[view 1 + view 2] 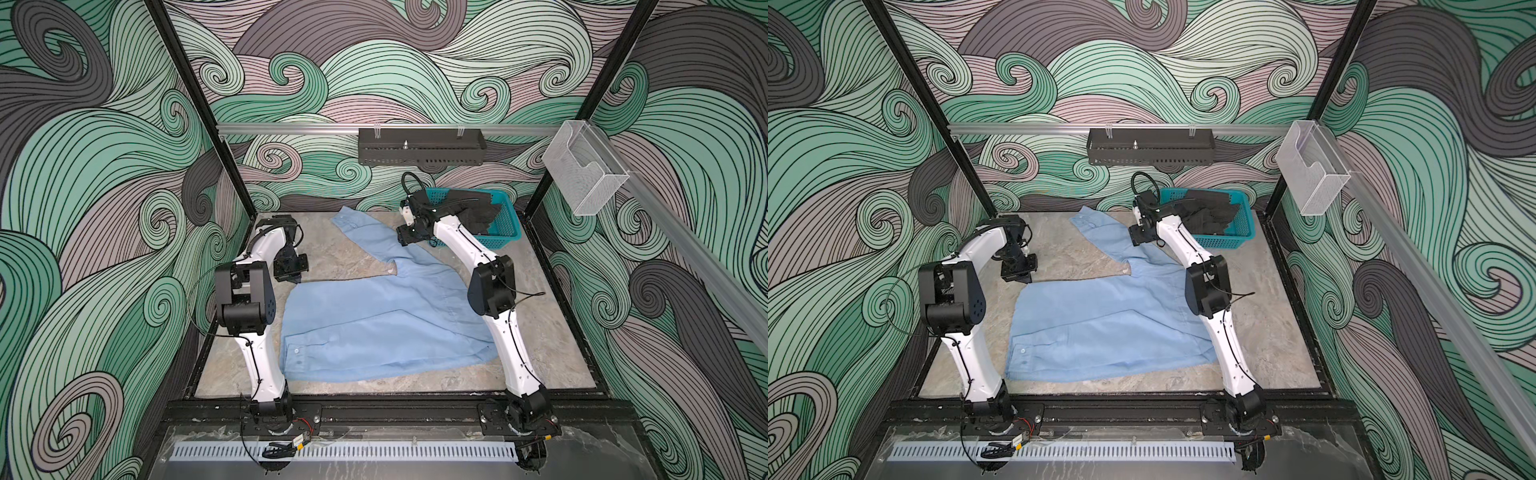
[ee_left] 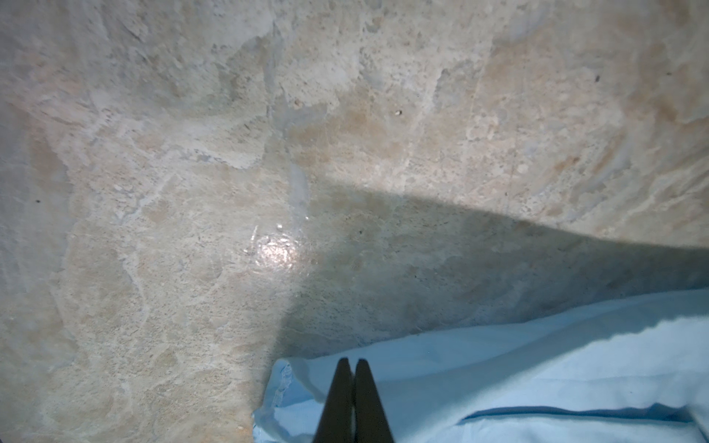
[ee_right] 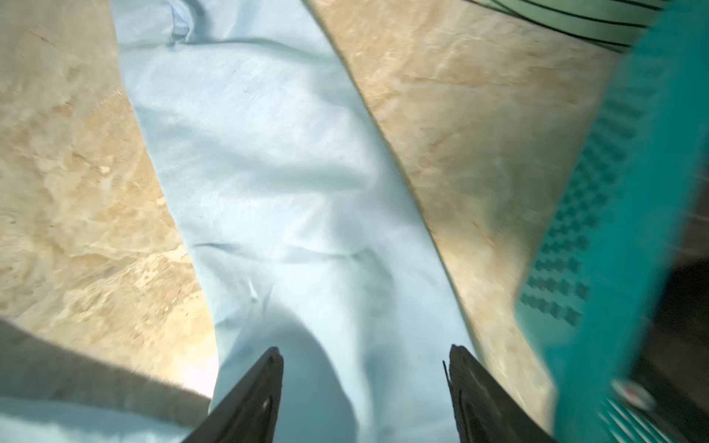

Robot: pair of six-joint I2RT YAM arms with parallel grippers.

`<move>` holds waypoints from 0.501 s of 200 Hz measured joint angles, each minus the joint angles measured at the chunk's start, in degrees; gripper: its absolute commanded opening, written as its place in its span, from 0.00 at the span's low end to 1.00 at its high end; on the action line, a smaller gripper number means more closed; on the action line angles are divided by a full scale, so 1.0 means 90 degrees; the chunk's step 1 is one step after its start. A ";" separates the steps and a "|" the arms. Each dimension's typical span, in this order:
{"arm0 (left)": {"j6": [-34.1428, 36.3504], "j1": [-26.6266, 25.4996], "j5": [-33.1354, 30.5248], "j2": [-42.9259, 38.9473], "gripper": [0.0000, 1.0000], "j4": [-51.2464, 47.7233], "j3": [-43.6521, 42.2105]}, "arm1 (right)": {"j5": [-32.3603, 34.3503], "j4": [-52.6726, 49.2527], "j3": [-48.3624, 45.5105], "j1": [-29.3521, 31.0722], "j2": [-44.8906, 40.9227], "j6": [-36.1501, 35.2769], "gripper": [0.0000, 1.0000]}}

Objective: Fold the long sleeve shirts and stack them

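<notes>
Light-blue thin woven shirt [image 1: 374,316]: we see the left gripper [image 2: 352,362] pressed together at its corner [image 2: 282,387], and the right gripper [image 3: 364,353] spread apart over its sleeve [image 3: 268,153].

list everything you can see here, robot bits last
light blue woven long sleeve shirt: one, light blue, spread mid-table, one sleeve running to the far edge
teal plastic mesh basket: one, teal, far right corner of the table
dark cloth: count unclear, black, in the basket
black perforated metal tray: one, black, on the back rail
white wire-mesh holder: one, white, on the right rail
marble-pattern table: one, beige-grey, under everything
left gripper: one, black, shut, at the shirt's far left corner
right gripper: one, black, open, over the sleeve
</notes>
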 measured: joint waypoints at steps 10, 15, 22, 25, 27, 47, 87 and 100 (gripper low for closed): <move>0.0000 0.0000 0.0000 0.0000 0.00 -0.0002 0.0005 | 0.0032 -0.0119 0.0367 0.0017 0.0333 -0.0044 0.73; 0.0000 0.0000 0.0005 0.0000 0.00 -0.0007 0.0017 | 0.0051 -0.0170 0.0508 0.0015 0.0461 -0.0053 0.74; 0.0000 0.0000 0.0015 0.0002 0.00 -0.0005 0.0032 | 0.0080 -0.0236 0.0687 -0.0002 0.0648 -0.0066 0.75; 0.0000 0.0000 0.0017 0.0002 0.00 -0.0005 0.0036 | 0.0090 -0.0262 0.0748 -0.0007 0.0714 -0.0063 0.75; 0.0000 0.0000 0.0019 0.0002 0.00 -0.0002 0.0039 | 0.0102 -0.0282 0.0792 -0.0012 0.0755 -0.0068 0.76; 0.0000 0.0000 0.0068 0.0002 0.00 -0.0005 0.0046 | 0.0197 -0.0442 0.1105 -0.0083 0.1035 -0.0066 0.78; 0.0000 -0.0002 0.0165 0.0002 0.00 -0.0005 0.0046 | 0.0291 -0.0634 0.1654 -0.0308 0.1411 0.0032 0.78; 0.0000 -0.0010 0.0187 0.0000 0.00 -0.0005 0.0046 | 0.0282 -0.0712 0.1656 -0.0374 0.1462 0.0100 0.77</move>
